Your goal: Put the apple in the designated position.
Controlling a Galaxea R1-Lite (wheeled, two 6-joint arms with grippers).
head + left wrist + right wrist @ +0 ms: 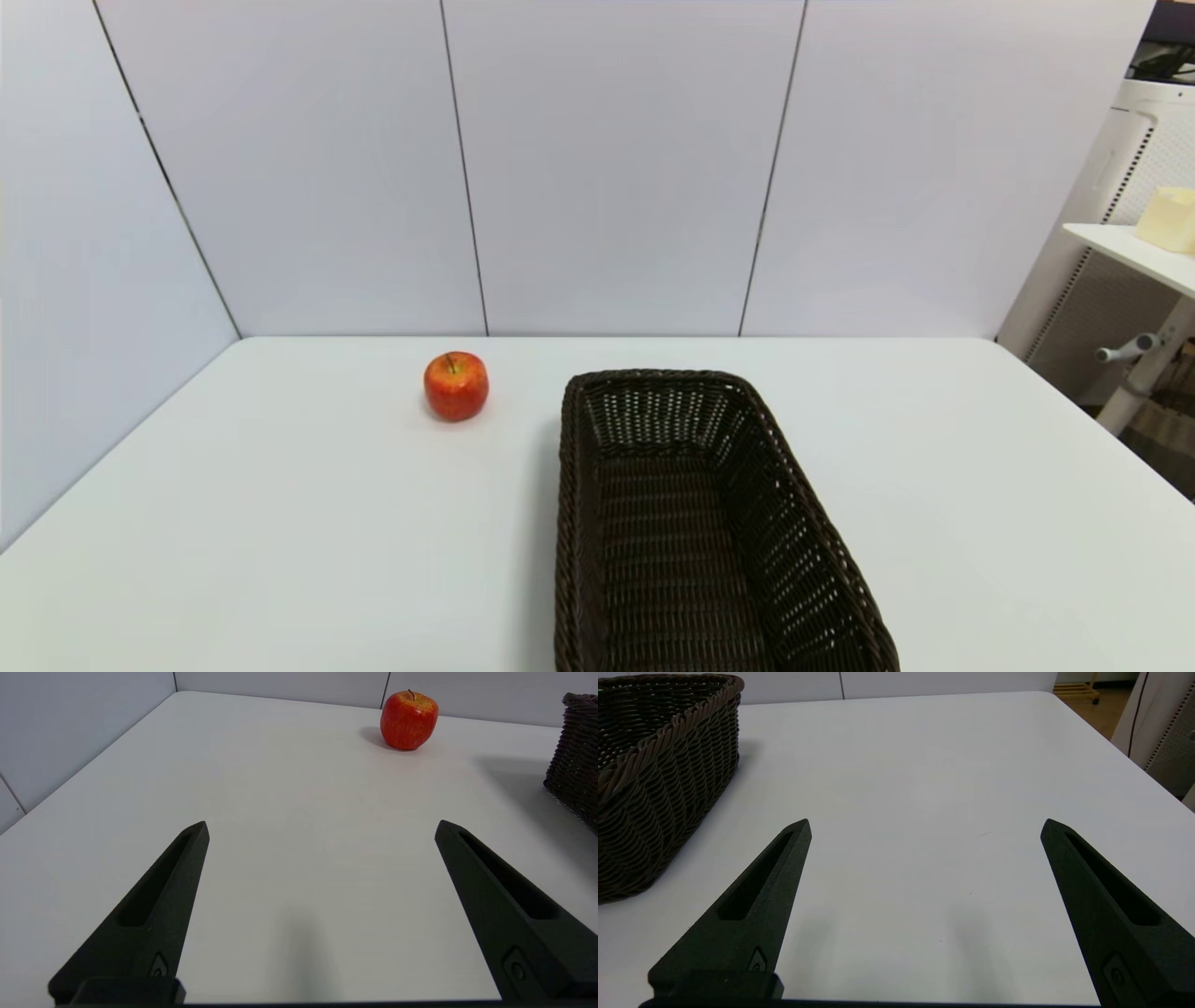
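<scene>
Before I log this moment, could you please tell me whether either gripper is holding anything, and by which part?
Nothing is held. The left gripper and right gripper are both open over bare table, and the apple sits untouched beside the basket.

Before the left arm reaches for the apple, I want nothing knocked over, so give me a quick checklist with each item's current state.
1. Apple upright on the table, stem up: ok.
2. Apple free, nothing touching it, clear of the basket: ok.
3. Left gripper fingers open wide, nothing held: ok.
4. Bare tabletop between the left gripper and the apple in the left wrist view: ok.
5. Right gripper open, idle beside the basket, away from the apple: ok.
6. Designated position marked on the table: cannot tell, no mark shows.
</scene>
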